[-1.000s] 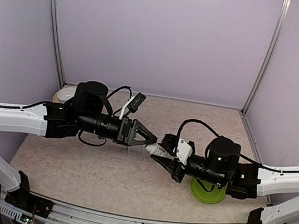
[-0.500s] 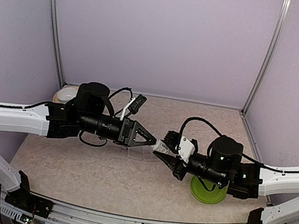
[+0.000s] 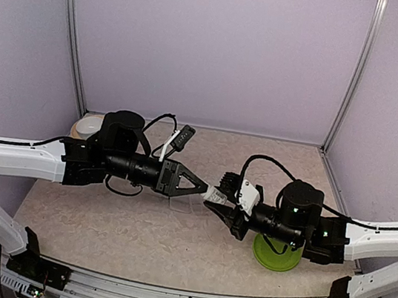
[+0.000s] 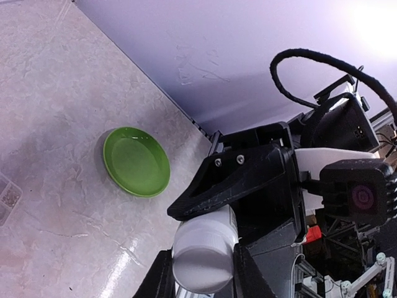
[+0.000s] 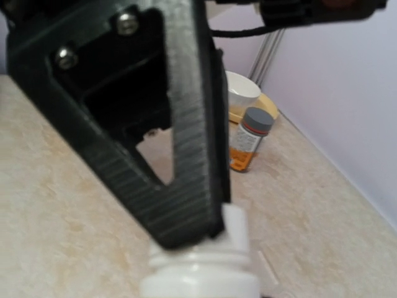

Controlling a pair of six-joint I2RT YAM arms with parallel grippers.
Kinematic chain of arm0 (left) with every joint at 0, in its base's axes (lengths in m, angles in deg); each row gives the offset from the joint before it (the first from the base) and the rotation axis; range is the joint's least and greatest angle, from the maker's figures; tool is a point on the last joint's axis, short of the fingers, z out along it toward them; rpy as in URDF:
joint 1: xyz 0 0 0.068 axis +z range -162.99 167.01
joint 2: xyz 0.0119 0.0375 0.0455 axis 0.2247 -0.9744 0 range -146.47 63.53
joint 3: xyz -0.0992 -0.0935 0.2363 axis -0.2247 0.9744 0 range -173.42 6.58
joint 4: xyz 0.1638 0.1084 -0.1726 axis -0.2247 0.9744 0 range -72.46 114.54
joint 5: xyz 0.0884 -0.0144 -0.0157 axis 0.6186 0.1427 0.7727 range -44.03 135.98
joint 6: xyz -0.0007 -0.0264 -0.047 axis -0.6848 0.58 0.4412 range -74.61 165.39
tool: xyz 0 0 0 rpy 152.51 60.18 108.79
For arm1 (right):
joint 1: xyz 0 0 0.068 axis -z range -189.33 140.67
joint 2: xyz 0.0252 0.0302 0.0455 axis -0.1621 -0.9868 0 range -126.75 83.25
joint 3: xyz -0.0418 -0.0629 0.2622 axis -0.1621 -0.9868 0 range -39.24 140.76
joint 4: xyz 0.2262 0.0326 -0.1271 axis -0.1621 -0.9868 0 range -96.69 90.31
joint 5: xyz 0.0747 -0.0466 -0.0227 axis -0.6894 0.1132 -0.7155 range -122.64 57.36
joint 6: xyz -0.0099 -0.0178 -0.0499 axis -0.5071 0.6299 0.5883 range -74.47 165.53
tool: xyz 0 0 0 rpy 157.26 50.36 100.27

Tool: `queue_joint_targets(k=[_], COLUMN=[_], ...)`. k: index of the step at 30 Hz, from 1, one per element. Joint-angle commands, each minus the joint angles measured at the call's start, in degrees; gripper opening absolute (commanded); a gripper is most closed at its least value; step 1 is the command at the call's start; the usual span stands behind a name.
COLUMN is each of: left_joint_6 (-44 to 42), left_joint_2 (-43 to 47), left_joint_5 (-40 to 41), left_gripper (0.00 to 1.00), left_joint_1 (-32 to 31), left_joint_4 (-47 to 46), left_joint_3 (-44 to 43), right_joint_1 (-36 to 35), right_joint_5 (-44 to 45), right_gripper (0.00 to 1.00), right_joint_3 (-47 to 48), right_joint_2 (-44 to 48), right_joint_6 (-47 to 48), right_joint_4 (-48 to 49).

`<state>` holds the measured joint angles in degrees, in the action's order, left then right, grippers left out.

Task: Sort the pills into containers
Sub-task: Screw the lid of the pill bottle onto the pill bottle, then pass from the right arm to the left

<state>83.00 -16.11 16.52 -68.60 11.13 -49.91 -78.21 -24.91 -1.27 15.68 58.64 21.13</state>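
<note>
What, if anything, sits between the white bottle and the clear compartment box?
Nothing visible lies between them. The white bottle, gripped by the left claw and right claw, hangs close by the clear box, near its right end. Its cap looks still on, pinched in the left claw.

Both arms reach across mid-bench, and the left claw [image 3: 206, 189] and right claw [image 3: 218, 197] clasp one white bottle [image 4: 205, 251], barring passage there. The box [image 4: 7, 192] lies close by. A green plate [image 3: 275, 259] sits under the right arm. A bowl [image 3: 84, 127] and an orange bottle [image 5: 249, 138] crowd the back-left corner. The bench [image 3: 133, 237] is open in front and at back right.
</note>
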Motion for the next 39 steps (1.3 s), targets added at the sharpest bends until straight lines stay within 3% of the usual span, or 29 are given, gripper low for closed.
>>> queue_joint_targets(k=[1, 9, 15, 19, 22, 26, 33, 39], left_joint_6=[-11.6, -22.1, -25.2, -24.8, -23.7, -20.3, -8.2, -6.9], left_joint_2=[2.7, 7.2, 8.7, 9.4, 9.8, 10.1, 8.5, 6.0], left_joint_5=[-2.8, -2.9, -5.5, -4.2, -2.6, -2.2, -4.0, -1.0], left_gripper=[0.09, 0.04, 0.04, 0.18, 0.44, 0.67, 0.78, 0.82], left_joint_1=[-3.5, -7.6, -8.9, -8.9, -8.8, -7.7, -3.2, -2.3], left_joint_4=[-5.5, -6.2, -5.9, -5.9, -6.1, -8.1, -10.3, -4.5], left_joint_3=[0.6, 2.0, 2.1, 2.4, 2.7, 3.6, 3.2, 1.1], right_joint_1=[-0.4, -0.4, -0.4, -0.4, -0.4, -0.4, -0.4, -0.4], right_joint_5=[-6.3, -16.3, -19.8, -19.8, -18.8, -17.5, -10.4, -8.6], right_gripper=[0.00, 0.00, 0.00, 0.00, 0.00, 0.00, 0.00, 0.00], right_joint_3=[0.7, 0.1, -1.2, -1.6, -1.4, -0.8, 2.1, 2.8], right_joint_2=[1.9, 2.0, 3.1, 4.5, 5.4, 5.8, 5.8, 5.6], right_joint_6=[-10.8, -30.9, -37.5, -36.7, -34.6, -29.8, -20.9, -16.7], right_joint_4=[2.2, 4.0, 6.4, 6.6, 5.7, 4.3, -2.8, -4.1])
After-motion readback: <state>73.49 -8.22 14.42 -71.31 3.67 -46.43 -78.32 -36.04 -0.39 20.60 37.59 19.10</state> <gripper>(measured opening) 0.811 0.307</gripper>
